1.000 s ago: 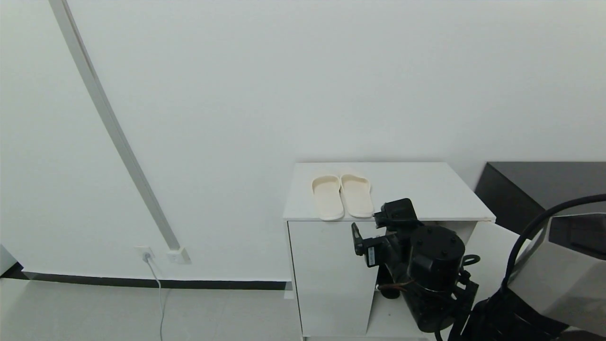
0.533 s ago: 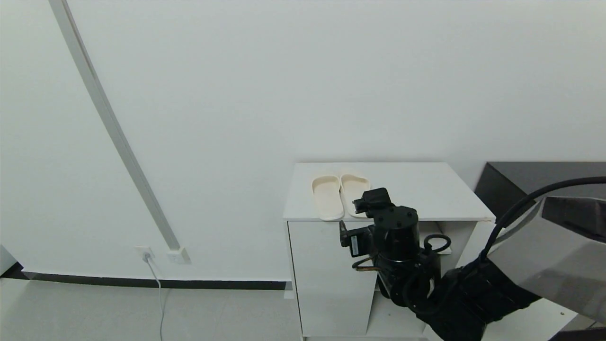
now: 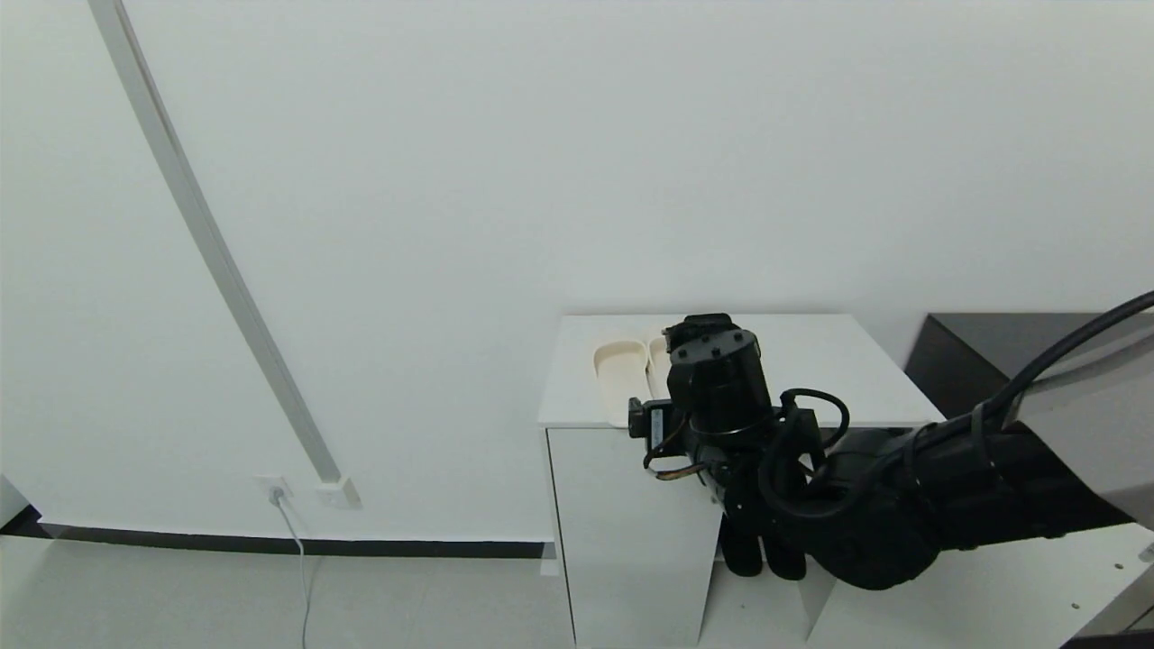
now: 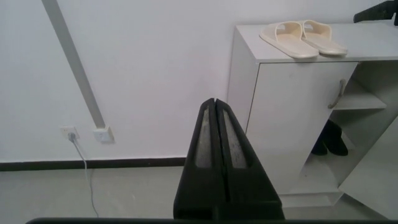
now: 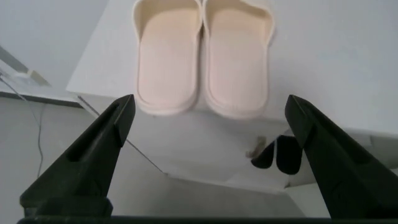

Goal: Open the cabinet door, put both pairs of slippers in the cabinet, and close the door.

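The cream slippers (image 5: 169, 62) look smooth, matt and foam-like; the white cabinet (image 4: 298, 124) smooth, faintly glossy.

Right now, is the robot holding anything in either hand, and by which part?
Nothing is held. The right hand hangs open above the cream slippers on the cabinet; the left hand is shut on nothing.

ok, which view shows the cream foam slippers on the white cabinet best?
Right wrist view: cream foam slippers from above, close. Head view: right arm hides most of one. Left wrist view: whole but distant.
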Controlling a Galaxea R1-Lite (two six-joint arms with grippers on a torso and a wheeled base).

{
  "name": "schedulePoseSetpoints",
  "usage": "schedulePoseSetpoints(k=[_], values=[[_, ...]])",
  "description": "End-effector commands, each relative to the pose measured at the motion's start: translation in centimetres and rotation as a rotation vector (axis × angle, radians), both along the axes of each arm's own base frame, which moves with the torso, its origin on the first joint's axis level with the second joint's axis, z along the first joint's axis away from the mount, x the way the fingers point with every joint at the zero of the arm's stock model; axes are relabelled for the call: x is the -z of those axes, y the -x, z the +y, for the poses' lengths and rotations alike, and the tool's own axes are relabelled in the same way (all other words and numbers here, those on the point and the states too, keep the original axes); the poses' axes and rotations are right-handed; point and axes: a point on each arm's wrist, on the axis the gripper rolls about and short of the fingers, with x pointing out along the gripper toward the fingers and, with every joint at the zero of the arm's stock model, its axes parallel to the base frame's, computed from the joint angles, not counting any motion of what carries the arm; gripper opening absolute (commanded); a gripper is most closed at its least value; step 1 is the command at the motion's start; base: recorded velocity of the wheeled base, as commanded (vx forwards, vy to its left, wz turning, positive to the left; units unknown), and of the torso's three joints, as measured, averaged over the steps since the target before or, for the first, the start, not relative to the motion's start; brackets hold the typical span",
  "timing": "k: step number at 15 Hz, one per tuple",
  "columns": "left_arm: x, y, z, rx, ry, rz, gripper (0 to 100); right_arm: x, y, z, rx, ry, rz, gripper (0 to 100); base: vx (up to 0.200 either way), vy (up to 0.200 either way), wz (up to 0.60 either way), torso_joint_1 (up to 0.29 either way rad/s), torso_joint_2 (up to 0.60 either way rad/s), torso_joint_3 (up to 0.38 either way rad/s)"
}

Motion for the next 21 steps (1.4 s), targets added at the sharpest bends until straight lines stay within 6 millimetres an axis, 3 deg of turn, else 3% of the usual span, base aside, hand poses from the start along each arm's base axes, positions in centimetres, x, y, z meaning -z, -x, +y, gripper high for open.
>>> schedulePoseSetpoints(k=[1,10,12,21], values=[[0.0,0.0,0.0,0.002,0.0,0.001,0,0.4,0.4,0.0,-0.006,0.01,0.01,100,0.2,0.0,0.0,0.002,0.0,0.002],[0.0,0.0,0.0,-0.001,0.002,0.001,0,4.4,0.5,0.9,-0.016,0.039,0.086,100,0.2,0.0,0.0,0.007,0.0,0.0],[0.0,0.0,0.0,-0.002,0.002,0.001,0,5.4,0.1,1.3,-0.017,0.037,0.082,100,0.0,0.0,0.0,0.0,0.0,0.0],[0.0,0.0,0.0,-0.002,0.002,0.001,0,9.3,-4.8,2.7,-0.021,0.029,-0.035,100,0.0,0.0,0.0,0.0,0.0,0.0]])
